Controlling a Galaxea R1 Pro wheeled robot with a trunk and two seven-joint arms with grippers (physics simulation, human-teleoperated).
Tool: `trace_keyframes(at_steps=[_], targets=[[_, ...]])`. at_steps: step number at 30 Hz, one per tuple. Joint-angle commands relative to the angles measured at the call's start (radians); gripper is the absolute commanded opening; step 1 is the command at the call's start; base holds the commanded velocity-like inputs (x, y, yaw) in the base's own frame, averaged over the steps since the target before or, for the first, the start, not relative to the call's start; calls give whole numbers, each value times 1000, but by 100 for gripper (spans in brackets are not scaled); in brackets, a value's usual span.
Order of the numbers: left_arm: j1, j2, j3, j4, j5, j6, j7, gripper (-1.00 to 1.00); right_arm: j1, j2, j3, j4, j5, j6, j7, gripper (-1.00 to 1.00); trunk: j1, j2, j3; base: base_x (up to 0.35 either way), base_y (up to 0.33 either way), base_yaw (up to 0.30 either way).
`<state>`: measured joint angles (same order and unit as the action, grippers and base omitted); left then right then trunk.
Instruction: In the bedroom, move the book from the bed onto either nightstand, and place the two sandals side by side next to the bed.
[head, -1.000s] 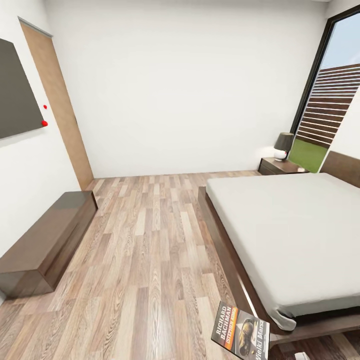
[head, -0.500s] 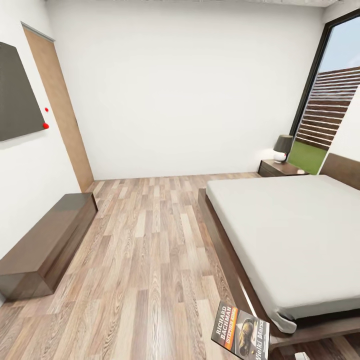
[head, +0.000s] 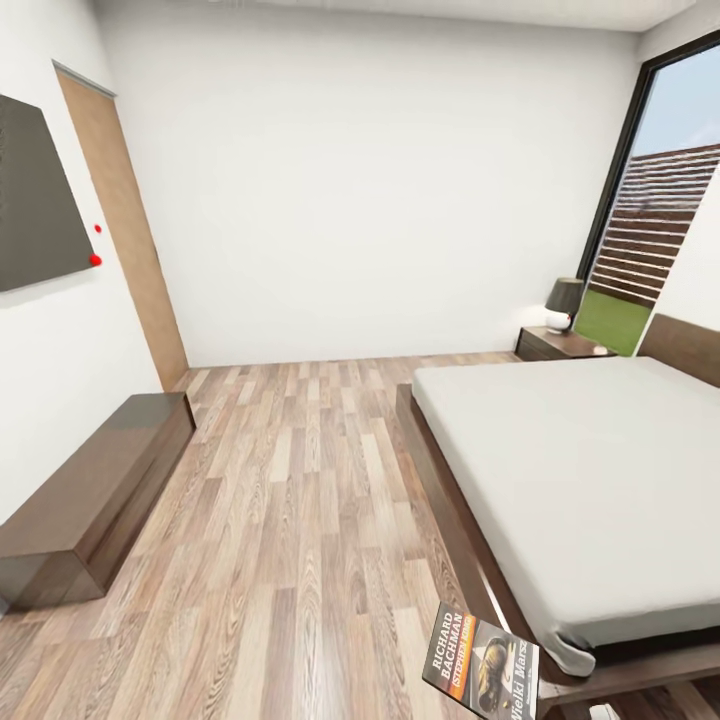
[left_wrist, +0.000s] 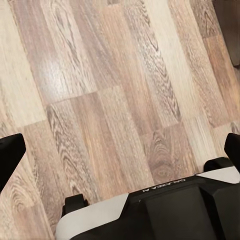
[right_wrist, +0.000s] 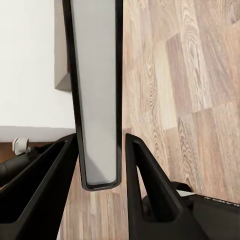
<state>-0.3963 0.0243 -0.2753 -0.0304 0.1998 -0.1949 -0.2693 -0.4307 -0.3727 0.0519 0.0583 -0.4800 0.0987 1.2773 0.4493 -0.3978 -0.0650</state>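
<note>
Head view: the book (head: 481, 664) rides at five o'clock, off the bed (head: 580, 470); the nightstand (head: 560, 343) waits at two o'clock. Left wrist: the left gripper (left_wrist: 120, 150) is spread over floor. Right wrist: the right gripper (right_wrist: 97, 165) pinches the book edge-on; a jolt could slip it.

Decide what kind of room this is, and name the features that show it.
Most likely a bedroom: a large bed, a nightstand with a lamp beside it, wood-plank floor.
</note>
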Motion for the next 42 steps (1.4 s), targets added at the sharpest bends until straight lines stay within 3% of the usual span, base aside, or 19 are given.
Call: trace_keyframes(at_steps=[1,32,42], targets=[[-1,0,-8,1,10,-3,-4,100,-2,0,5,3,-9,10,4,-100,1,-2,-1,0,0,0],[-1,0,-8,1,10,-3,-4,100,-2,0,6,3,-9,10,4,-100,1,-2,49,0,0,0],[-1,-1,-8,0,10,-3,-4,100,-2,0,6,3,-9,10,3,-100,1,-2,52,52,0,0]])
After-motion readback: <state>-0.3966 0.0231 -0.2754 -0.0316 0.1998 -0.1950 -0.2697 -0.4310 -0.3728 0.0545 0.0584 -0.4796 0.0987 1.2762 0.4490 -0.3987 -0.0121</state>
